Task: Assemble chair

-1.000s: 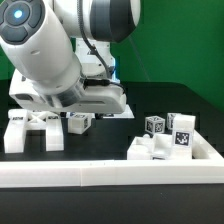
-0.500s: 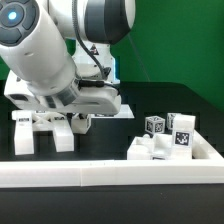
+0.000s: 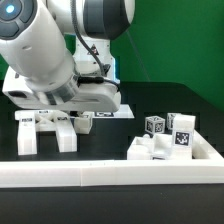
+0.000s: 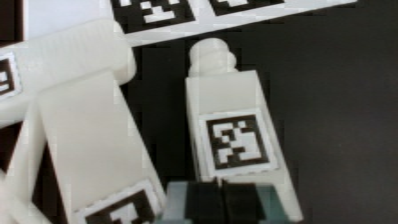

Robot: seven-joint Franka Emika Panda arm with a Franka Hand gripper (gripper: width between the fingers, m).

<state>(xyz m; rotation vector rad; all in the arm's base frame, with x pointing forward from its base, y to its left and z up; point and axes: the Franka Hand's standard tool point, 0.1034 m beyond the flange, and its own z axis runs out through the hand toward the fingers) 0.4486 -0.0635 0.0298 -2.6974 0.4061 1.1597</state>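
In the wrist view a white chair leg (image 4: 231, 125) lies on the black table, with a square tag on its face and a round peg on its far end. My gripper (image 4: 231, 203) is shut, its fingertips together at the leg's near end, nothing seen between them. Beside the leg lies a larger white chair piece (image 4: 71, 130) with spreading bars and tags. In the exterior view that piece (image 3: 45, 132) sits under the arm's hand (image 3: 85, 95), which hides the fingers. A small tagged part (image 3: 86, 118) shows just behind it.
A heap of loose tagged chair parts (image 3: 165, 138) fills the corner at the exterior view's right. The long white border frame (image 3: 100, 176) runs along the front and up the right side. The marker board (image 4: 178, 10) lies beyond the leg's peg.
The jaws have gone from wide open to shut. The arm has shifted a little toward the exterior view's left, and the large white piece now shows further right beneath it.
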